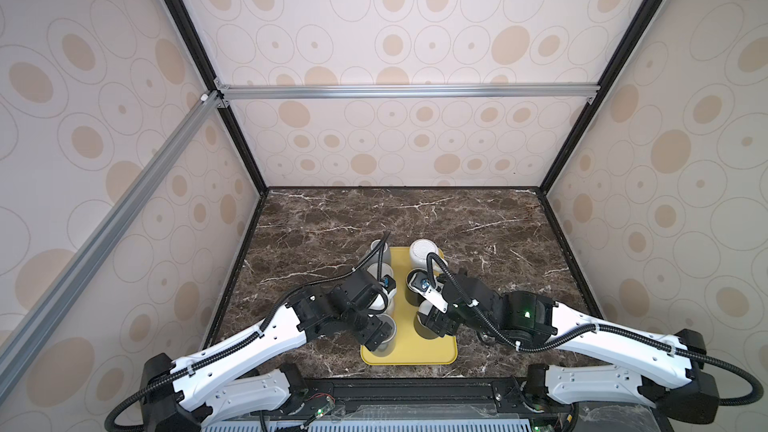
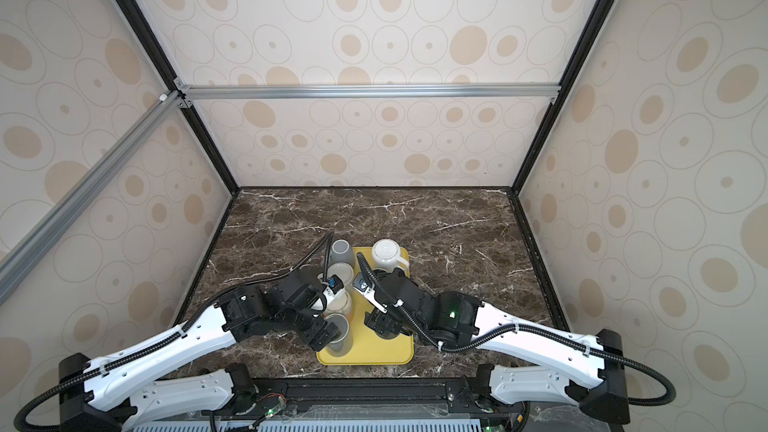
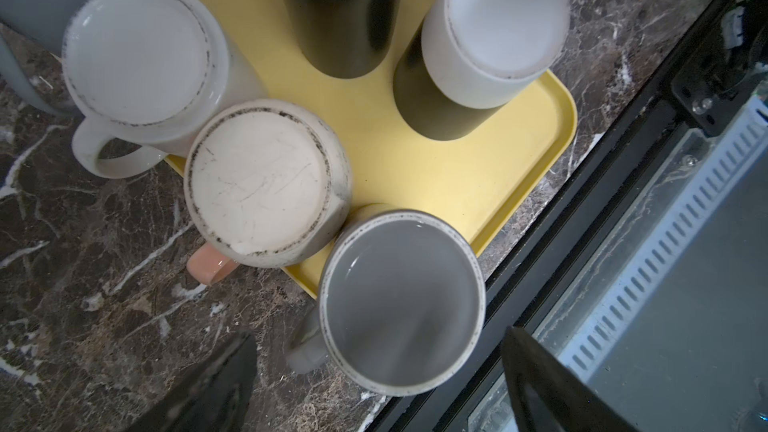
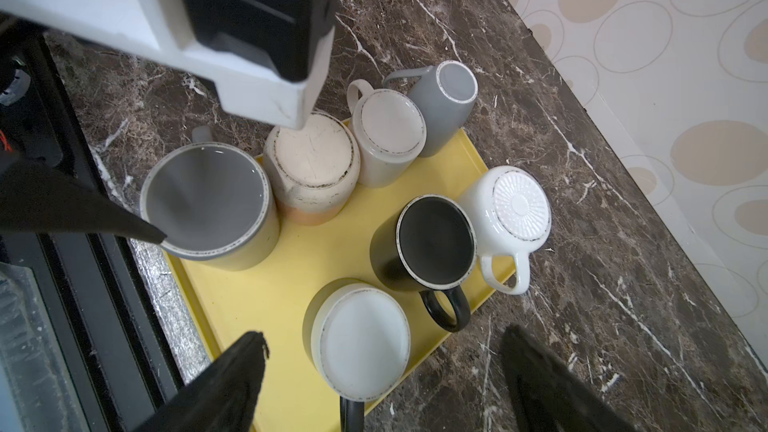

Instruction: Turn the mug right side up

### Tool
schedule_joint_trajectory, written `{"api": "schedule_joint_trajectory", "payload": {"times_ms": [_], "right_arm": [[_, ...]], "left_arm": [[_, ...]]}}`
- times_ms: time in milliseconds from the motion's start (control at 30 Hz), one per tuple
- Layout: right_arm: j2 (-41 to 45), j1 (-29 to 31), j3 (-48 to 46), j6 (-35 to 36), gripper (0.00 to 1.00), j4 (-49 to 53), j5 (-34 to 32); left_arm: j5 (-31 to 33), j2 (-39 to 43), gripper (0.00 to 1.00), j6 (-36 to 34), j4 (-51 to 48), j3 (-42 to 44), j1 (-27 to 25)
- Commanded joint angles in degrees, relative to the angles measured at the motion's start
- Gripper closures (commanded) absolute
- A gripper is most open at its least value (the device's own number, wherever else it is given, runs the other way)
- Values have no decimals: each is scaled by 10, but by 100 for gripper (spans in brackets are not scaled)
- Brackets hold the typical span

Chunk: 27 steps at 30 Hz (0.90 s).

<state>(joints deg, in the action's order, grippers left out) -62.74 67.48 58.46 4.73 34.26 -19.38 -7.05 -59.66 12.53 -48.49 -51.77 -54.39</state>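
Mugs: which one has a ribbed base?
The white mug at the tray's far right corner; its upturned base shows radiating ribs, the others' are smooth.

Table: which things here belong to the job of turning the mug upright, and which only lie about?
Job: near grey mug, dark-and-white mug, left gripper, right gripper.
Lying about for now: black mug, ribbed mug, cream mug, white mug, far grey mug, tray, table.
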Motion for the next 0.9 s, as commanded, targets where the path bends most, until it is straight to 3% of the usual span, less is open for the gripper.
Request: {"api": "schedule_joint_trajectory", "payload": {"times_ms": [0, 267, 867], "right_arm": [[6, 3, -3, -3, 8, -4, -9], [2, 2, -5, -5, 8, -3, -20], [6, 3, -7, -7, 8, -2, -35]], "left_arm": [[-30, -5, 6, -16, -3, 1, -5], [-44, -19, 4, -16, -4, 3, -5], [41, -116, 5, 12, -14, -14, -5]]}}
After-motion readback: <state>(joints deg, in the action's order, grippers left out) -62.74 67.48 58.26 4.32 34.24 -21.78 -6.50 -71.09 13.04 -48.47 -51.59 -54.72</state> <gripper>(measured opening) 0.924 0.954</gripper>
